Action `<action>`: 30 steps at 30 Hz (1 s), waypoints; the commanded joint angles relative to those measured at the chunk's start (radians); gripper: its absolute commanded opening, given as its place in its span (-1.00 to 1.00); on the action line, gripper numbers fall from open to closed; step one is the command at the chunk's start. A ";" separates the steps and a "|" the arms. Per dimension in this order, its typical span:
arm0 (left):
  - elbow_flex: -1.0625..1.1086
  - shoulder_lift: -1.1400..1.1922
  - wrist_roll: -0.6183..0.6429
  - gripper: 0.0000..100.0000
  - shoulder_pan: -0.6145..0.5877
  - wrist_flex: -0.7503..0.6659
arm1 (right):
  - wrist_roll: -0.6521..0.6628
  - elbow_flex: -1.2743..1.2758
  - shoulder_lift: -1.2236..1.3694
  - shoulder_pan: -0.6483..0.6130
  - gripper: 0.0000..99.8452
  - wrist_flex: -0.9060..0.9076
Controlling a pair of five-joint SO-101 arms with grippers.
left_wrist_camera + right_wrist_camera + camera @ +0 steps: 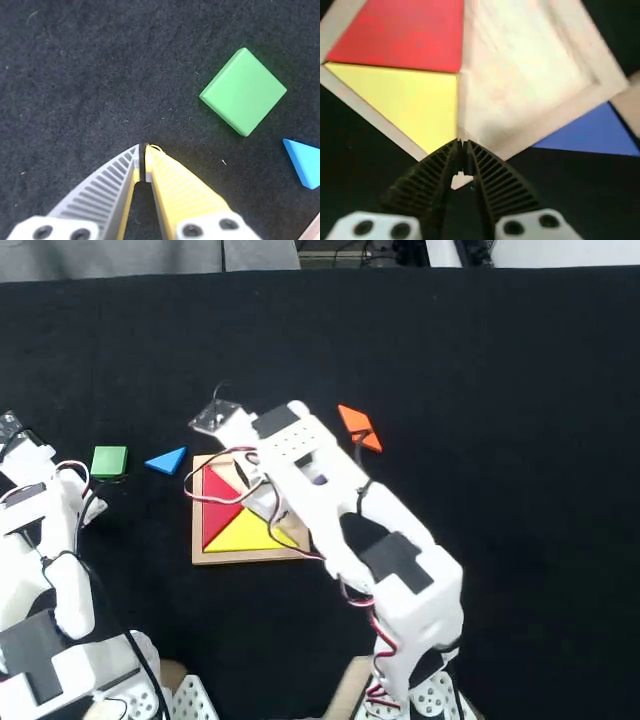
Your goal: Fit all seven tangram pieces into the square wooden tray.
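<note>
The square wooden tray (232,557) holds a red triangle (215,502) and a yellow triangle (250,532); the rest of its floor (520,75) is bare. My right arm (300,465) reaches over the tray. My right gripper (462,145) is shut with nothing in it, just above the tray's corner by the yellow triangle (410,105). A dark blue piece (590,135) lies outside the tray's rim. My left gripper (142,147) is shut and empty over the cloth, short of the green square (243,91) and the light blue triangle (302,162).
An orange piece (360,427) lies on the black cloth to the right of the tray's far side. The green square (109,460) and light blue triangle (166,461) sit left of the tray. My left arm (40,510) stands at the table's left edge.
</note>
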 commanded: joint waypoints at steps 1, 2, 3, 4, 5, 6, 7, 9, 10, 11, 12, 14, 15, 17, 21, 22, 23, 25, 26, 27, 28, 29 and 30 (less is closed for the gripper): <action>-0.016 -0.029 0.008 -0.93 -0.004 -0.017 | -0.009 -0.053 -0.105 0.081 -0.98 0.011; -0.016 -0.029 0.008 -0.93 -0.004 -0.017 | -0.009 -0.044 -0.102 0.081 -0.98 0.011; -0.016 -0.029 0.008 -0.93 -0.004 -0.017 | -0.008 -0.030 -0.094 0.078 -0.98 0.009; -0.016 -0.029 0.008 -0.93 -0.004 -0.017 | -0.009 -0.016 -0.088 0.069 -0.98 0.000; -0.016 -0.029 0.008 -0.93 -0.004 -0.017 | -0.009 -0.005 -0.085 0.064 -0.98 -0.011; -0.016 -0.029 0.008 -0.93 -0.004 -0.017 | -0.009 0.002 -0.084 0.071 -0.98 -0.018; -0.016 -0.029 0.008 -0.93 -0.004 -0.017 | -0.009 -0.001 -0.088 0.086 -0.98 -0.021; -0.016 -0.029 0.008 -0.93 -0.004 -0.017 | -0.012 -0.027 -0.124 0.141 -0.98 -0.015; -0.016 -0.029 0.008 -0.93 -0.004 -0.017 | -0.012 -0.038 -0.153 0.176 -0.98 -0.011; -0.016 -0.029 0.008 -0.93 -0.004 -0.017 | -0.012 -0.048 -0.189 0.210 -0.98 0.000; -0.016 -0.029 0.009 -0.93 -0.005 -0.017 | -0.012 -0.054 -0.231 0.242 -0.98 0.009; -0.018 -0.034 0.017 -0.93 -0.012 -0.017 | -0.012 -0.048 -0.332 0.292 -0.98 0.020; -0.018 -0.037 0.017 -0.93 -0.012 -0.017 | -0.012 -0.028 -0.383 0.310 -0.98 0.018; -0.022 -0.037 0.018 -0.93 -0.012 -0.017 | -0.012 0.036 -0.473 0.328 -0.98 -0.006; -0.038 -0.029 0.018 -0.93 -0.012 -0.009 | -0.012 0.280 -0.565 0.331 -0.98 -0.170; -0.038 -0.029 0.018 -0.93 -0.012 -0.009 | -0.012 0.340 -0.565 0.331 -0.98 -0.226; -0.036 -0.029 0.018 -0.93 -0.012 -0.009 | -0.015 0.392 -0.565 0.331 -0.98 -0.278; -0.035 -0.029 0.018 -0.93 -0.012 -0.009 | -0.052 0.476 -0.565 0.336 -0.98 -0.373; -0.035 -0.029 0.018 -0.93 -0.012 -0.008 | -0.068 0.499 -0.567 0.341 -0.98 -0.407; -0.035 -0.029 0.018 -0.93 -0.012 -0.008 | -0.077 0.513 -0.567 0.354 -0.98 -0.423; -0.030 -0.029 0.018 -0.93 -0.012 -0.008 | -0.083 0.519 -0.567 0.370 -0.98 -0.437; -0.021 -0.029 0.018 -0.93 -0.012 -0.014 | -0.084 0.519 -0.567 0.382 -0.98 -0.443; -0.018 -0.029 0.018 -0.93 -0.008 -0.015 | -0.084 0.518 -0.567 0.396 -0.98 -0.446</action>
